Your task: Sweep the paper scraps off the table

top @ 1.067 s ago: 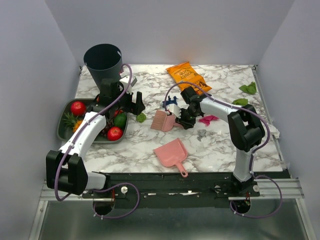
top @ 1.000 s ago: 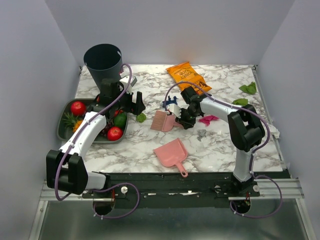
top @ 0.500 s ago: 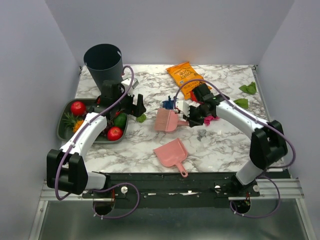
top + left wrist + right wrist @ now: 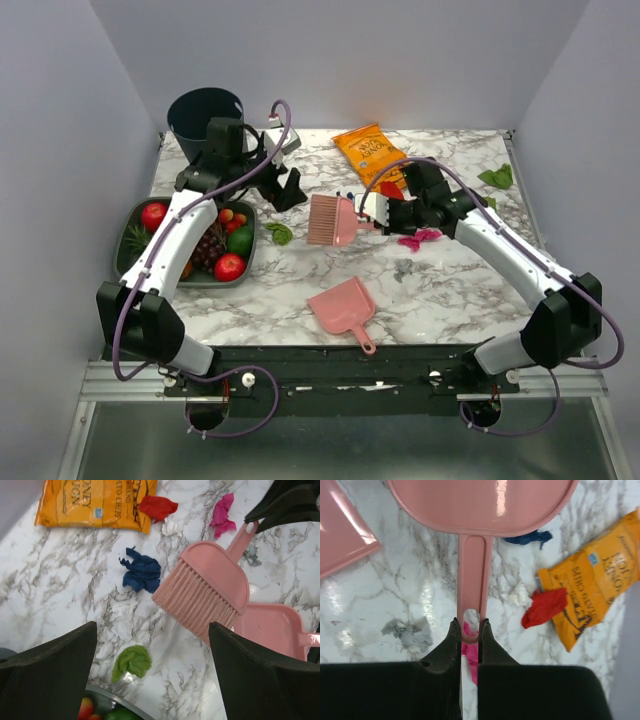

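Note:
My right gripper (image 4: 385, 214) is shut on the handle of a pink brush (image 4: 330, 220), pinching the handle's looped end (image 4: 471, 625); the bristles point left. Paper scraps lie on the marble table (image 4: 450, 295): a blue one (image 4: 142, 572) just behind the brush, red (image 4: 545, 607) on the snack bag's corner, magenta (image 4: 418, 238) under my right wrist, grey (image 4: 410, 630), and green (image 4: 131, 661) by the fruit tray. Further green scraps (image 4: 495, 177) sit at the far right. My left gripper (image 4: 152, 680) hangs open above the green scrap, holding nothing.
A pink dustpan (image 4: 342, 305) lies near the front edge. An orange snack bag (image 4: 372, 152) is at the back. A dark bin (image 4: 203, 118) stands at the back left, with a grey tray (image 4: 128, 262) of toy fruit in front of it.
My right gripper closed on the brush handle and carried the brush up, back and slightly right. The left arm rose and moved back and slightly right, still open.

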You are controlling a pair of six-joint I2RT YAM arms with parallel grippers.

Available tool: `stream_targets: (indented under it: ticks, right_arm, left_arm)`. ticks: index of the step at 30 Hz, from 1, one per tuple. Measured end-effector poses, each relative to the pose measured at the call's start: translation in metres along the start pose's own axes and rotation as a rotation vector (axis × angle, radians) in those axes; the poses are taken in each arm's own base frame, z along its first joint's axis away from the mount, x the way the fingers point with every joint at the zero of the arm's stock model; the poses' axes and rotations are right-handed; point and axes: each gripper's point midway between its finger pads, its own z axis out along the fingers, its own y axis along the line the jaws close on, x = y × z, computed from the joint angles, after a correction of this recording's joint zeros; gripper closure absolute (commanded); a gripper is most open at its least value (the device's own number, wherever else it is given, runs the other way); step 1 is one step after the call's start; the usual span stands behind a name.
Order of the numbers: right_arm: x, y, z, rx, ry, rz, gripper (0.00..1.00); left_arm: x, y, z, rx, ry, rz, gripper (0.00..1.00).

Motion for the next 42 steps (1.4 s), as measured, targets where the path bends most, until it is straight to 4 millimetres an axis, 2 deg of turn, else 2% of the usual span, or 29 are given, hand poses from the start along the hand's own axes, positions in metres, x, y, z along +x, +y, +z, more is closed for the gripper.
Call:
stream_targets:
  ticks: [2,5,8,11,15,20,25,29,33,38,41,42]
  right_arm:
    - [-0.005,-0.011,-0.008,0.050,-0.006,-0.070,0.99]
    - [-0.017,-0.033,-0.027,0.164,-0.025,-0.209,0.99]
    - [-0.032,-0.052,-0.050,0.290,-0.046,-0.377,0.99]
    - [-0.045,-0.062,-0.064,0.361,-0.052,-0.519,0.99]
    - [-0.057,-0.072,-0.069,0.405,-0.048,-0.652,0.99]
    - [-0.065,-0.075,-0.071,0.418,-0.039,-0.758,0.99]
    - [-0.069,-0.080,-0.071,0.433,-0.029,-0.824,0.99]
    - [-0.068,-0.082,-0.061,0.417,-0.026,-0.856,0.99]
    - [-0.068,-0.082,-0.053,0.401,-0.025,-0.883,0.99]
    - [-0.073,-0.080,-0.050,0.396,-0.036,-0.909,0.99]
    - [-0.075,-0.079,-0.050,0.398,-0.039,-0.913,0.99]
    - [-0.075,-0.079,-0.050,0.399,-0.040,-0.916,0.93]
  left_arm:
    - [-0.021,-0.004,-0.008,0.030,-0.019,0.091,0.01]
    - [-0.039,-0.009,-0.014,0.077,-0.013,0.183,0.01]
    - [-0.054,-0.014,-0.007,0.149,0.016,0.244,0.01]
    - [-0.055,-0.021,0.006,0.216,0.060,0.266,0.02]
    - [-0.047,-0.029,0.021,0.271,0.105,0.261,0.02]
    - [-0.041,-0.033,0.022,0.296,0.131,0.245,0.10]
    - [-0.042,-0.042,0.024,0.329,0.143,0.256,0.28]
    - [-0.038,-0.055,0.034,0.385,0.165,0.258,0.40]
    - [-0.030,-0.062,0.042,0.434,0.200,0.244,0.56]
    - [-0.023,-0.063,0.045,0.456,0.225,0.240,0.66]
    - [-0.021,-0.064,0.043,0.463,0.234,0.238,0.95]
    - [-0.020,-0.063,0.043,0.460,0.239,0.236,1.00]
